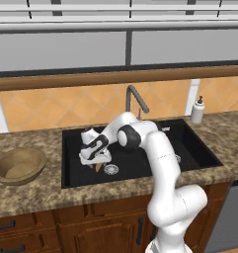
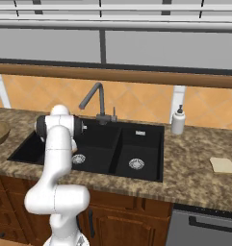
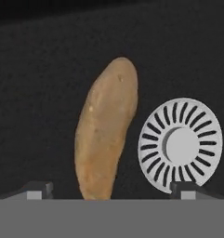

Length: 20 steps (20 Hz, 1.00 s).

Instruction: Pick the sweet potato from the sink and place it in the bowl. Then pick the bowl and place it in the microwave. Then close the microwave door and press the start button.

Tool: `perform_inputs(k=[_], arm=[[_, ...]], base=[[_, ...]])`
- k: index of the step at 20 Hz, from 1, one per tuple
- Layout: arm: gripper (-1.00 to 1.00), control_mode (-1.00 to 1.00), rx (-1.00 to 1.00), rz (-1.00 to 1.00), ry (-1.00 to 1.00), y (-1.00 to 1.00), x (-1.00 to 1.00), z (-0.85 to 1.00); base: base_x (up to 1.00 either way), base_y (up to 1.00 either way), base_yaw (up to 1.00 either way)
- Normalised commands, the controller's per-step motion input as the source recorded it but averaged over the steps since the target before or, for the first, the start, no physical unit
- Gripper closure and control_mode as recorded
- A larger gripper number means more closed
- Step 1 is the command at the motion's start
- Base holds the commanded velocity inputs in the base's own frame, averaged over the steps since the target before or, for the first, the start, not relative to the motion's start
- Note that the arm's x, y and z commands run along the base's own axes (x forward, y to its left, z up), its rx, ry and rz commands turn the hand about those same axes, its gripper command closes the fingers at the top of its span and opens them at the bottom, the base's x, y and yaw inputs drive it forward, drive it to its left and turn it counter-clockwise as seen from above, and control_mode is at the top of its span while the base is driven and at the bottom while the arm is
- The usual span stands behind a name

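Hand view: the sweet potato (image 3: 105,132) lies lengthwise on the black sink (image 3: 39,93) floor, its near end between the two fingertips (image 3: 38,190).
Drain: the round silver drain (image 3: 180,144) sits just beside the tuber at 3 o'clock.
Gripper (image 3: 111,194): jaws spread wide, grasping nothing.
Left base view: the gripper (image 1: 95,160) is low in the sink's left basin.
Bowl: the bowl (image 1: 18,166) rests on the counter (image 1: 36,195) at 9 o'clock of the sink.
Faucet: the faucet (image 1: 135,101) rises at 12 o'clock.

Speckled granite counter (image 1: 31,195) over dark wood cabinets (image 1: 105,230), orange tiled backsplash (image 1: 66,106), grey window panes (image 1: 61,49) above.
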Motion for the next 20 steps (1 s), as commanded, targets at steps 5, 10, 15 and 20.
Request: perform_inputs(k=[5,10,15,20], arm=[[-1.0,-1.0,0.0,0.12,0.0,0.01,0.29,-0.46],[1.0,-1.0,0.0,0.08,0.0,-0.01,0.06,-0.29],[1.0,-1.0,0.03,0.05,0.0,-0.3,-0.13,-0.33],[1.0,-1.0,0.01,-0.01,0.01,-0.12,-0.35,-0.26]], base=[[0.0,0.0,0.0],[0.0,0.0,0.0],[0.0,0.0,0.0],[0.0,0.0,0.0]])
